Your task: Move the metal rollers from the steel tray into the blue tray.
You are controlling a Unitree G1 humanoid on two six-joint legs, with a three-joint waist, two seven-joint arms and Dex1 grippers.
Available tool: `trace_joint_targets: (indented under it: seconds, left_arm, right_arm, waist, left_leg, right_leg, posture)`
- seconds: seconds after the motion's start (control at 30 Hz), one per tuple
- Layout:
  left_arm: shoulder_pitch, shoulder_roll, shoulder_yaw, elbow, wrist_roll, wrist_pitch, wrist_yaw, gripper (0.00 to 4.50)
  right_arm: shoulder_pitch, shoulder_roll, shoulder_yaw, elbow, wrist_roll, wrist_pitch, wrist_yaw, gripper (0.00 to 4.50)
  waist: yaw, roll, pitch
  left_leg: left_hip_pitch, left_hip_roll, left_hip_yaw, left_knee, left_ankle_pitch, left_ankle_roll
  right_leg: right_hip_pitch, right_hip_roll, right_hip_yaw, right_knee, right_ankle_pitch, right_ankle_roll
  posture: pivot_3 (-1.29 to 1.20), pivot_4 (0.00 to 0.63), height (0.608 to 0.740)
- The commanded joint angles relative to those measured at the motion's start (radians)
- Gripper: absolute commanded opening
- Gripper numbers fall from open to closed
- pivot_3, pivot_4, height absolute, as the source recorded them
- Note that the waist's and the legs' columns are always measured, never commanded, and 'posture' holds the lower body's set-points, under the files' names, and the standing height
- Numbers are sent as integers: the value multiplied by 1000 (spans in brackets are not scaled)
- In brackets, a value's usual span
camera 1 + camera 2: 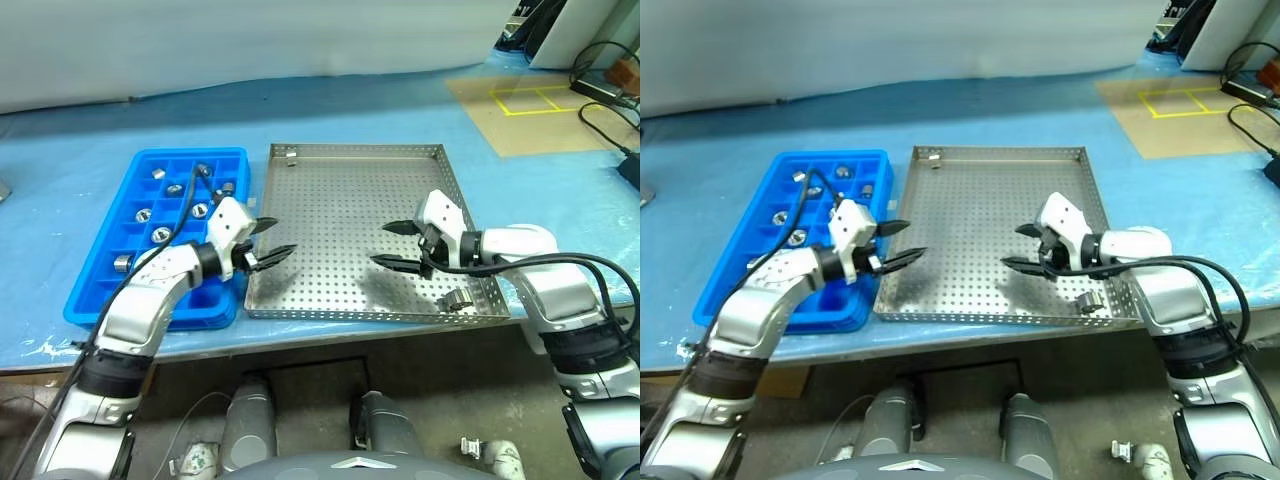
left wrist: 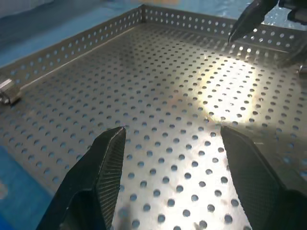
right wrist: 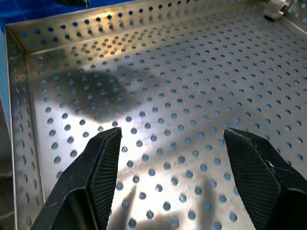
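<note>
The steel tray (image 1: 345,205) lies in the middle of the blue-covered table, with the blue tray (image 1: 100,290) beside it on the left. One metal roller (image 1: 458,299) rests in the steel tray's near right corner and another (image 1: 291,155) in its far left corner. Several rollers (image 1: 161,235) sit in the blue tray's compartments. My left gripper (image 1: 285,235) hovers open and empty over the steel tray's left rim. My right gripper (image 1: 378,244) is open and empty above the tray's right half, just left of the near-corner roller. The far-corner roller (image 2: 7,91) also shows in the left wrist view.
A brown board with yellow tape (image 1: 530,100) lies at the back right, and black cables (image 1: 605,90) run beside it. The table's front edge (image 1: 330,335) passes just below both trays. A black cable (image 1: 185,205) from my left arm loops over the blue tray.
</note>
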Motion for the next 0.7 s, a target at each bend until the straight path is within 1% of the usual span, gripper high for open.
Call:
trace_joint_targets:
  seconds: [0.03, 0.17, 0.3, 0.47, 0.7]
  left_arm:
    - [-19, -26, -39, 16, 14, -40, -21, 3320]
    - [-42, -57, -70, 22, 17, -30, -31, 3320]
    - [-67, -73, -90, 38, 25, -24, -38, 3320]
    - [-91, -90, -96, 71, 31, -28, -46, 3320]
    - [-51, -91, -106, 59, 42, -32, -47, 3320]
  right_arm:
    - [55, -76, -72, -1, -10, -15, -3, 3558]
    - [164, -190, -131, 34, -27, -61, 26, 3558]
    - [264, -245, -195, -2, -12, -58, 31, 3558]
    - [354, -246, -241, -59, 0, -45, 11, 3558]
    - [372, -233, -223, -47, -16, -60, -12, 3558]
  waist:
    - [-6, 0, 0]
    - [-20, 0, 0]
    - [-42, 0, 0]
    - [-61, 1, -1]
    - [-61, 1, -1]
  left_leg:
    - [0, 0, 1, 0, -1, 1]
    - [-2, 0, 2, 1, -2, 3]
    - [-2, 0, 3, 1, -4, 6]
    - [1, 0, 3, 3, -4, 7]
    - [3, 0, 3, 3, -5, 8]
  right_leg:
    - [0, 0, 1, 0, 0, 0]
    - [-1, 0, 2, -3, 0, 0]
    - [-1, 0, 2, -4, 0, 0]
    - [1, 0, 4, -4, 0, 0]
    - [4, 0, 4, -5, 0, 0]
  posture:
    - [-238, 150, 740]
    - [-286, 150, 740]
    - [-319, 150, 740]
    - [-334, 150, 740]
    - [-323, 150, 740]
